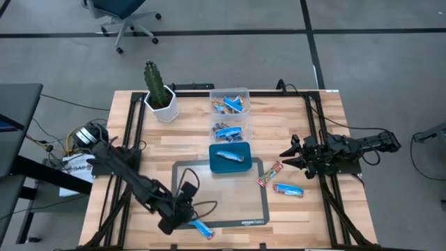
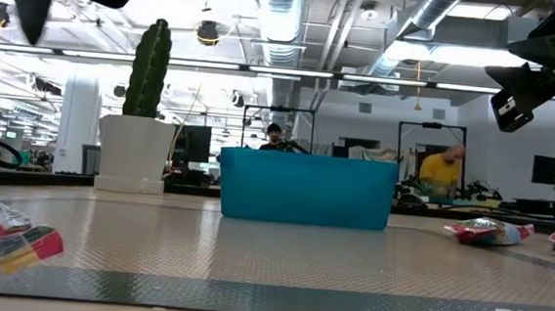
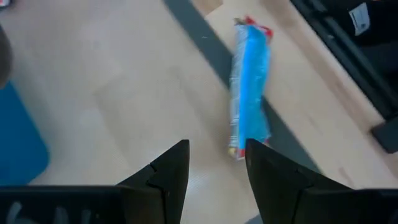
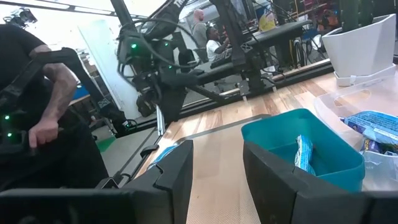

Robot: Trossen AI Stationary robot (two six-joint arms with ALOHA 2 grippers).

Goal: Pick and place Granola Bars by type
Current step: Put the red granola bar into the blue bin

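Left gripper [image 1: 182, 216] hovers near front edge of mat [image 1: 182, 173], jaws apart w/ nothing between; blue bar [image 1: 203, 228] lies just beside it. Teal tray [image 1: 230, 166] mid-table holds one blue bar [image 1: 228, 155]. Red bar [image 1: 270, 173] & another blue bar [image 1: 288, 189] lie right of tray. Right gripper [image 1: 292, 156] at right side, jaws parted, empty.

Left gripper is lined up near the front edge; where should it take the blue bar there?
Grip the blue bar across its narrow middle, coming straight down. It lies flat, half on the mat edge, so its thin sides are the only faces the open left gripper can span.
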